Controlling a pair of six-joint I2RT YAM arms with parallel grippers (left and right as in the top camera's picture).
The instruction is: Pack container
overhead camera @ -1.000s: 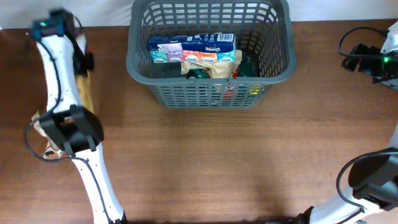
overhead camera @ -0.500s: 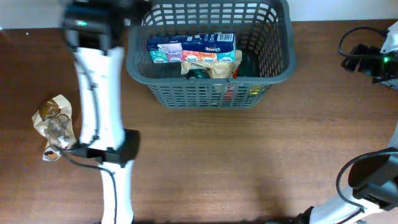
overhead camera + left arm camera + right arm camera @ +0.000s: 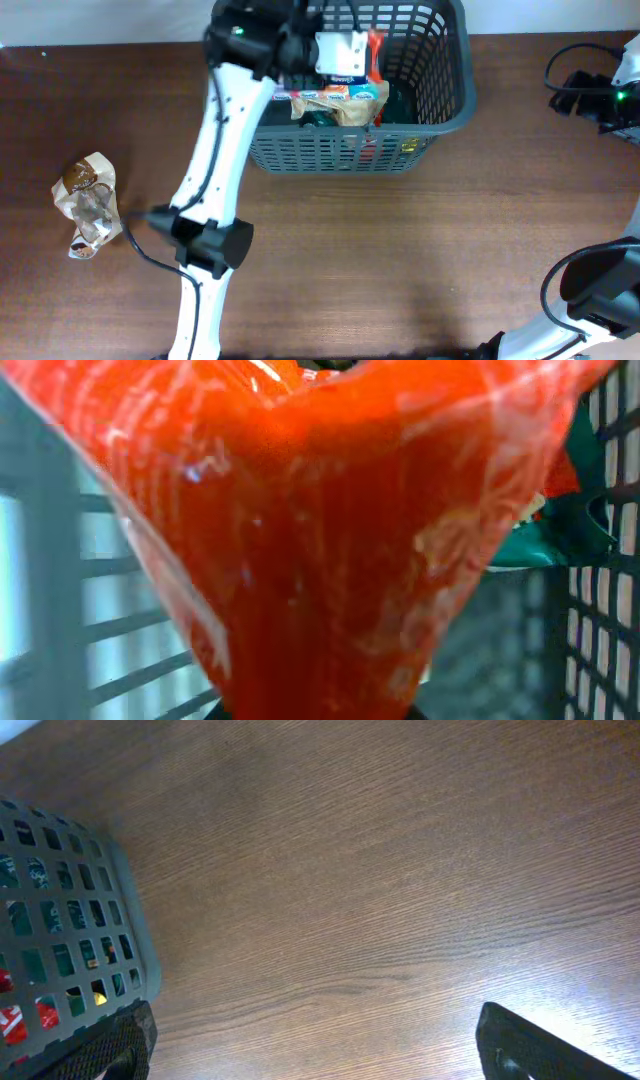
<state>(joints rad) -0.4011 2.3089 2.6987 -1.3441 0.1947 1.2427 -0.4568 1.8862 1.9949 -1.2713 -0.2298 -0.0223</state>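
Swung over the container (image 3: pixel 330 152), left gripper (image 3: pixel 358 50) clamps an orange packet (image 3: pixel 300 540) filling its wrist view

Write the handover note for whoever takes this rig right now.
Left gripper: shut on an orange packet, held over the basket.
Right gripper: open, empty, over the table right of the basket.
Done: several packets lie in the basket.
Left: drop the orange packet in, then fetch the crumpled packet on the table at far left.
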